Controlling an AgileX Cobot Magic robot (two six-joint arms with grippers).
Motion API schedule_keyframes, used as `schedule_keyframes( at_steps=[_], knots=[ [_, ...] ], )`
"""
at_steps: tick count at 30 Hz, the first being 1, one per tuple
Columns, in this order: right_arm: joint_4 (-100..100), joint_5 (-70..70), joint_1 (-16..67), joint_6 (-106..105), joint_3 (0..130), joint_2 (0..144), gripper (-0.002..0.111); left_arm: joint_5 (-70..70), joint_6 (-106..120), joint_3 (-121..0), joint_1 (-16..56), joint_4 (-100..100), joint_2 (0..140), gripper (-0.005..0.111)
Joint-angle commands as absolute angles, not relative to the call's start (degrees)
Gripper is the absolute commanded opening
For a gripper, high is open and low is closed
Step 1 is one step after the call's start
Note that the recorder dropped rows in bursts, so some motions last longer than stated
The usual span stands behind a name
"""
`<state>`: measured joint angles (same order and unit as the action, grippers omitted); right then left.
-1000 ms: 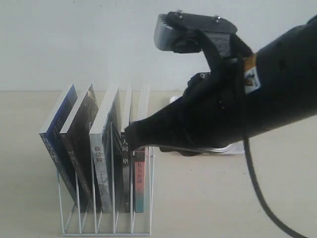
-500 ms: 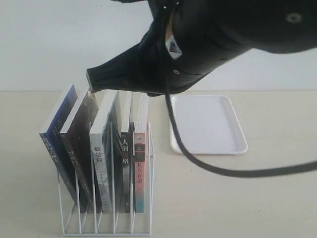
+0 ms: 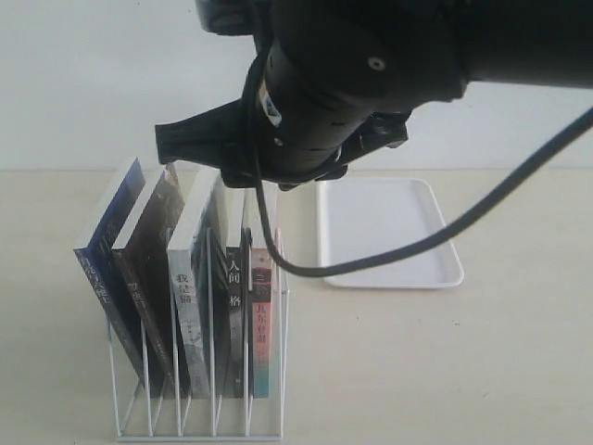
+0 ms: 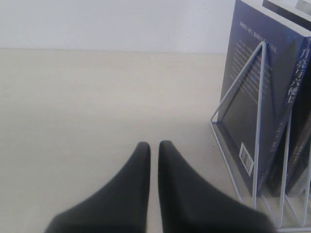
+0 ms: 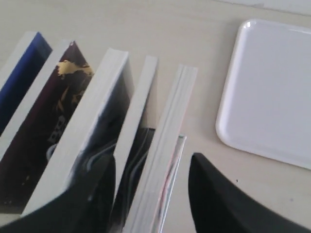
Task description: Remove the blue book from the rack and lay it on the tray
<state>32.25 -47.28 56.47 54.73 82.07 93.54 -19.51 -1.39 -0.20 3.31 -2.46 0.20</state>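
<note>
The blue book (image 3: 105, 243) leans in the leftmost slot of the white wire rack (image 3: 211, 408); its spine with white characters (image 4: 293, 82) and dark blue back show in the left wrist view. My left gripper (image 4: 154, 144) is shut and empty, low over the table beside the rack's (image 4: 258, 116) blue-book end. My right gripper (image 5: 151, 162) hangs open above the rack, over the two books farthest from the blue book (image 5: 23, 73), holding nothing. Its arm (image 3: 371, 83) partly hides the tops of those two books in the exterior view. The white tray (image 3: 389, 234) lies flat to the right of the rack.
Four other books stand in the rack: a dark brown-black one (image 3: 148, 269), a thick white-spined one (image 3: 188, 315), a thin dark one (image 3: 234, 306) and one with a pink-red spine (image 3: 262, 324). A black cable (image 3: 435, 236) from the right arm hangs over the tray.
The right arm has swung left, from in front of the tray to above the rack, uncovering the tray. The books have not moved.
</note>
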Motion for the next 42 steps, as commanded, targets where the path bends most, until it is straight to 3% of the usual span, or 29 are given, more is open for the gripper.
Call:
schedule_keyframes(
  at_steps=[1, 21, 26, 36, 38, 40, 42],
  knots=[
    [30.06, -46.77, 53.96, 54.84, 82.42, 94.36, 0.044, -19.28, -1.88, 0.0, 3.08, -2.29, 0.0, 0.006],
    [32.8, -44.05, 53.14, 56.37, 82.42, 98.99, 0.044, -19.28, -1.88, 0.0, 3.08, -2.29, 0.0, 0.006],
    [32.41, -43.5, 53.14, 56.37, 82.42, 100.94, 0.02, -19.28, -1.88, 0.0, 3.08, -2.29, 0.0, 0.006],
    [32.41, -43.5, 53.14, 57.05, 82.42, 100.94, 0.02, -19.28, -1.88, 0.0, 3.08, -2.29, 0.0, 0.006],
    [32.41, -43.5, 53.14, 57.47, 82.42, 100.94, 0.013, -19.28, -1.88, 0.0, 3.08, -2.29, 0.0, 0.006],
    [32.41, -43.5, 53.14, 57.47, 82.42, 100.94, 0.001, -19.28, -1.88, 0.0, 3.08, -2.29, 0.0, 0.006],
    [32.41, -43.22, 53.14, 57.75, 82.42, 100.67, 0.0, -19.28, -1.88, 0.0, 3.08, -2.29, 0.0, 0.006]
  ],
)
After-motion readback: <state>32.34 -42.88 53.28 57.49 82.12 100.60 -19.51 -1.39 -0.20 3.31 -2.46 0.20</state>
